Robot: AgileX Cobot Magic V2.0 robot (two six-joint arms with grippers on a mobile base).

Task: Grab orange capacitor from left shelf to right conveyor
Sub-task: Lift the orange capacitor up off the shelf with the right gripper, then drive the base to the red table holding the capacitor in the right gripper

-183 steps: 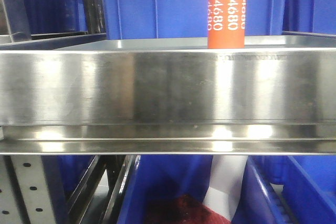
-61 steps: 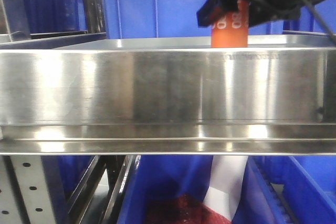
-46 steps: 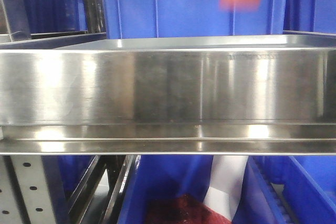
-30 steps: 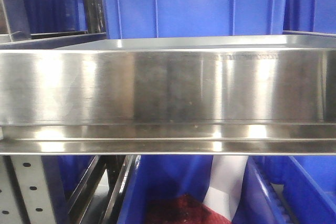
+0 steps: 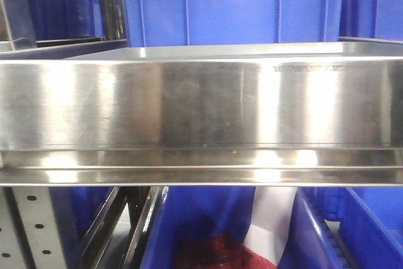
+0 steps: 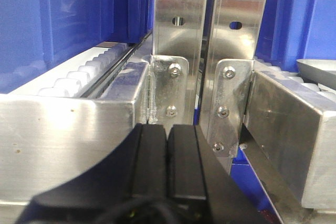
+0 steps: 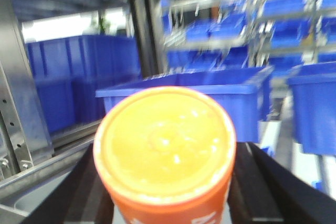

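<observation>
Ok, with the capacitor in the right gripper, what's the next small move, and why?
Probably carry it right toward the conveyor, not yet in view: the orange capacitor sits in the right gripper, and the left shelf shows nothing on top. The left gripper is shut, empty.

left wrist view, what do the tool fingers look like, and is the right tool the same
The left tool has two matte black, flat-faced rectangular fingers with squared edges, widening into a black body below; a faint grey curved marking shows on the body. The right tool shows plain black fingers too, but they are blurred, so finer detail cannot be told.
</observation>
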